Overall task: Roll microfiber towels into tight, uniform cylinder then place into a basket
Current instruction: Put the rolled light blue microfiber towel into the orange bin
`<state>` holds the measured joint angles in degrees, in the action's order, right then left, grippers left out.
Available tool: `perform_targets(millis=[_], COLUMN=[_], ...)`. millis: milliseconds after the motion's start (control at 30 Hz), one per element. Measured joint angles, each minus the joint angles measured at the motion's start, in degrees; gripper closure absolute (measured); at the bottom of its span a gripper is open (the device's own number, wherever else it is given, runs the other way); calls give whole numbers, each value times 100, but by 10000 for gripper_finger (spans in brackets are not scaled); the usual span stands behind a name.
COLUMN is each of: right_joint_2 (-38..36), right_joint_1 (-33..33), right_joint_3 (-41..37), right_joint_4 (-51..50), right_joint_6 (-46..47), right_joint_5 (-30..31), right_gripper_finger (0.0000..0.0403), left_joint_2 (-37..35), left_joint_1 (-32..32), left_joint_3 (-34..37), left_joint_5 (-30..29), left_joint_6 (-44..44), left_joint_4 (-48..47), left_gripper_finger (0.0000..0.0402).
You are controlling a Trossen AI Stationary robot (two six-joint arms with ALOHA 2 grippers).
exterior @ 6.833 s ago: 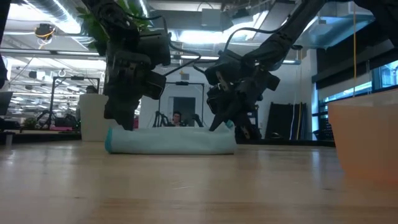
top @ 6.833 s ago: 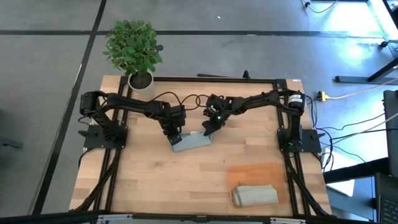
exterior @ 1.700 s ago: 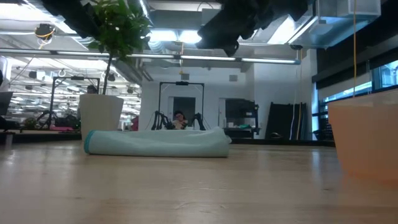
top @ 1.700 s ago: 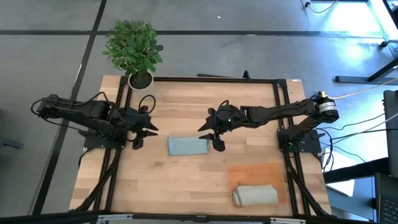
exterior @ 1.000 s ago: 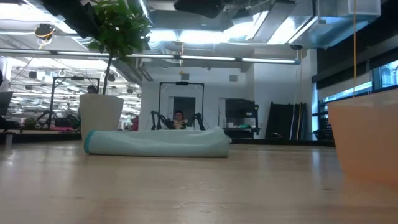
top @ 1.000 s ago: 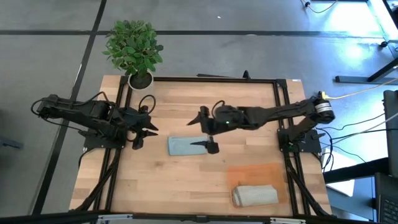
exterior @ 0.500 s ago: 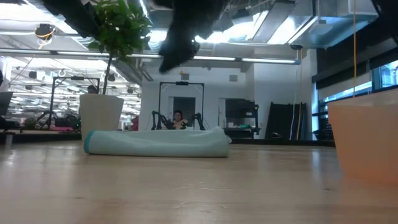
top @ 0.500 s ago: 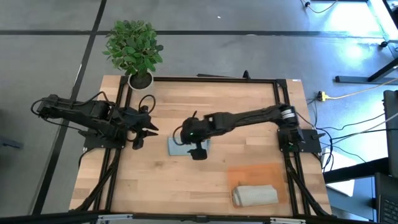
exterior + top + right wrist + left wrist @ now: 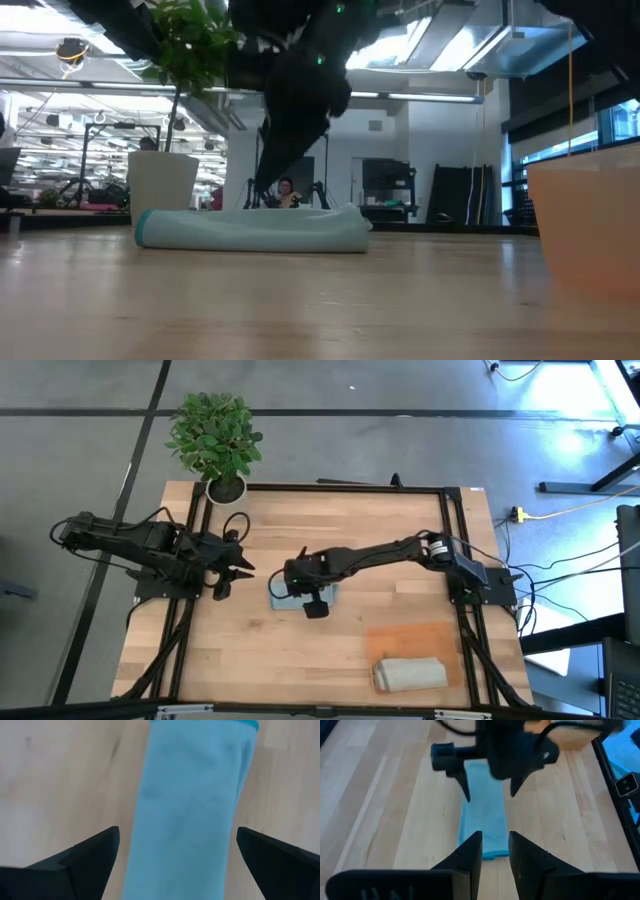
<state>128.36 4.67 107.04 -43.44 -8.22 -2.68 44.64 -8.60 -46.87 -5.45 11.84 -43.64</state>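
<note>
Roughly halfway, by the look of it. One grey-beige towel (image 9: 410, 674) already lies rolled in the basket (image 9: 412, 638) at the table's near right corner. That half looks done.

2nd towel, the pale blue one (image 9: 298, 596), sits rolled on the bare wood mid-table, well apart from the basket. In the low view it's a low, fairly even cylinder (image 9: 255, 229) lying flat, darker hem showing at one end. Rolling looks finished; whether it's tight enough can't be judged from here.

Right gripper (image 9: 300, 592) is over the blue roll w/ fingers spread wide, one either side of it. Right wrist view shows both dark fingers (image 9: 75, 860) flanking the cloth w/ clear wood between; nothing gripped yet. Left wrist view shows the same: the right gripper's two tips straddle the roll, not touching.

Left gripper (image 9: 232, 571) is parked near the table's left edge, away from the work, fingers a little apart, holding nothing.

Left to do, as I read it: close on the blue roll w/o letting it unwind, carry it over, set it beside the first.
</note>
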Motion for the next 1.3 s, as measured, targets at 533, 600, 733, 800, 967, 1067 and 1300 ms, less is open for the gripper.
perform_targets(millis=[533, 600, 733, 800, 967, 1067, 1300], right_joint_2=[709, 743, 752, 756, 762, 772, 804], right_joint_1=[-195, -195, -192, -189, -154, -83, 35], right_joint_3=[22, 26, 26, 24, 18, 15, -20], right_joint_4=[279, 385, 408, 400, 391, 380, 298], right_joint_6=[43, 20, 27, -63, -401, -637, -573], right_joint_5=[-579, -574, -465, -443, -446, -424, -166], right_gripper_finger=[3, 3, 3, 3, 3, 3, 12], left_joint_2=[2, 2, 2, 2, 2, 2, 2], left_joint_1=[0, 0, 0, 0, 0, 0, 0], left_joint_3=[0, 0, 0, 0, 0, 0, 0], left_joint_5=[0, 1, 2, 0, 2, 0, 0], left_joint_6=[0, 0, 0, -1, 0, -1, 0], left_joint_4=[-2, -2, -2, -2, -2, -2, -2], left_gripper_finger=[317, 317, 317, 317, 317, 317, 317])
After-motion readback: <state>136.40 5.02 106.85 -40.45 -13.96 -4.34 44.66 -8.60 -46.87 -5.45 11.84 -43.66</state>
